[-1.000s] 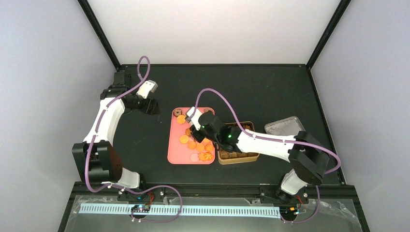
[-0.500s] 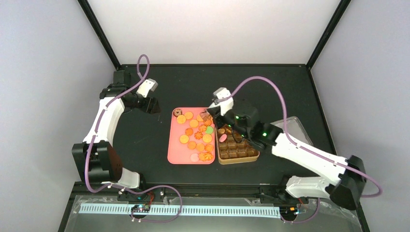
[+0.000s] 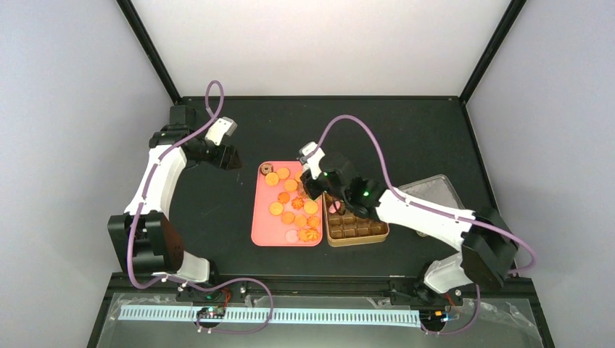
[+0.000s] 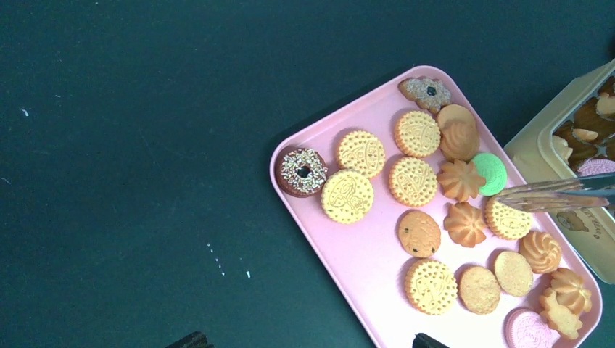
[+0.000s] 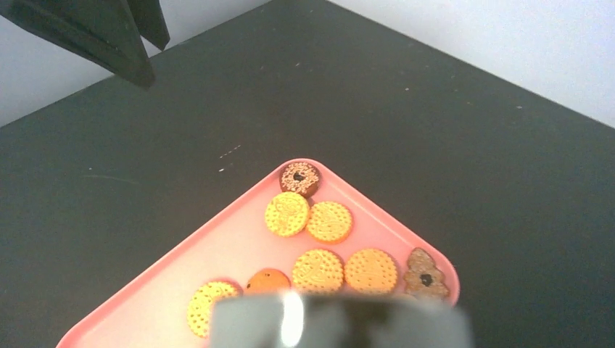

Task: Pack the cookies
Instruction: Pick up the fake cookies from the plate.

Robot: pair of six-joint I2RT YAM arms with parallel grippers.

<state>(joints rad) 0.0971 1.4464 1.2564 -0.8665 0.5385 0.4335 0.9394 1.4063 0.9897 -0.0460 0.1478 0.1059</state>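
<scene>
Right pincer (image 3: 313,183) swung back from tin (image 4: 529,145) to pink tray (image 4: 362,268).
It grasps metal tongs (image 4: 558,194), tips over cookies (image 4: 413,181) ahead of it; left pincer (image 3: 229,159) released.

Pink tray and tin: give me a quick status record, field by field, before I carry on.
cookies: mostly on the pink tray, some in the tin
tin: open, beside the tray
tongs: in right pincer, tips over the tray's tin-side edge, no cookie seen in them
left pincer: open, empty, off to the tray's other side
</scene>
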